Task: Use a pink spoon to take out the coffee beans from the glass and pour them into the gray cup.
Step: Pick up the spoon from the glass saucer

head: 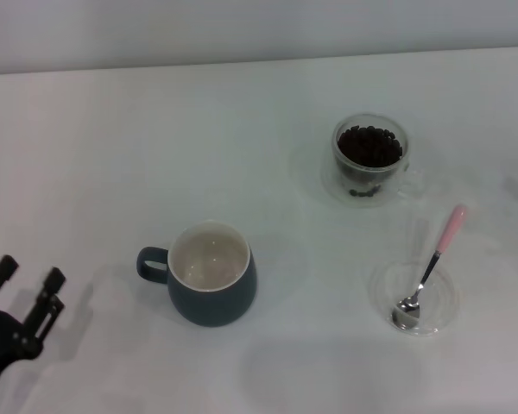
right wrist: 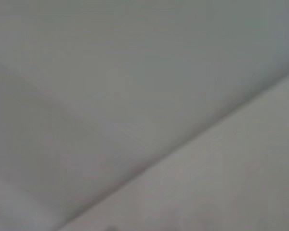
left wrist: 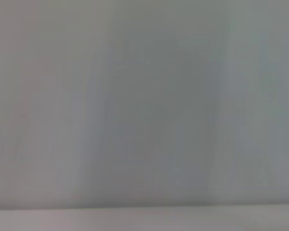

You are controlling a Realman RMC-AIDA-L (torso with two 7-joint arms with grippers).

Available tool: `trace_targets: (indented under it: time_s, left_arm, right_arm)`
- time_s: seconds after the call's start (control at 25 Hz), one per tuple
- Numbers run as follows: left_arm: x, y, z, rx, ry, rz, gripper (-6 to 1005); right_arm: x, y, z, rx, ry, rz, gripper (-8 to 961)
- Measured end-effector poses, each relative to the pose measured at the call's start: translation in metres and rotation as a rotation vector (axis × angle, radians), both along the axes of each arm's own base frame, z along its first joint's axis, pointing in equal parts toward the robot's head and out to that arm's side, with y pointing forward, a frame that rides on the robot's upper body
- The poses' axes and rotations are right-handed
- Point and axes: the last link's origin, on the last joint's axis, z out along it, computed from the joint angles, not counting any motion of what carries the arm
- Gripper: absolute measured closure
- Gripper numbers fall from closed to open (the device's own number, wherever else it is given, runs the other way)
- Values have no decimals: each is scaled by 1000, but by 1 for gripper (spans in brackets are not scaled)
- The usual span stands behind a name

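Spoon: the slim pink-handled metal spoon (head: 431,274) is leaning bowl-down in a shallow clear glass dish (head: 445,315); lifting it carelessly risks tipping that dish.
Beans: dark coffee beans (head: 369,145) are filling the small clear glass (head: 370,159); the blue-gray ceramic mug (head: 211,285) is sitting empty, well apart, so beans may be spilling in transit.
Grippers: the black left gripper (head: 24,289) is hovering with fingers spread, holding nothing; the right one is not showing.

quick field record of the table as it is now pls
left tool: open, empty, low at the table's near left edge
right tool: not in view
blue-gray ceramic mug: upright, empty, handle toward the left tool
clear double-walled glass: holds dark coffee beans
pink-handled metal spoon: bowl resting in shallow clear glass dish
progress: spoon untouched
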Motion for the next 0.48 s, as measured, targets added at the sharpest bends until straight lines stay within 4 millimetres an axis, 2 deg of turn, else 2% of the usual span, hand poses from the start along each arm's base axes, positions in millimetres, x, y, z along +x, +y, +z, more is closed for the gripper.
trace_targets:
  time_s: [0.32, 0.48]
  left_arm:
    - [-9, 18, 27, 149, -4, 44, 361]
    - [-10, 29, 37, 206, -10, 53, 362]
  right_arm:
    - [-18, 9, -37, -185, 84, -11, 212]
    - [-19, 11, -44, -219, 83, -26, 214]
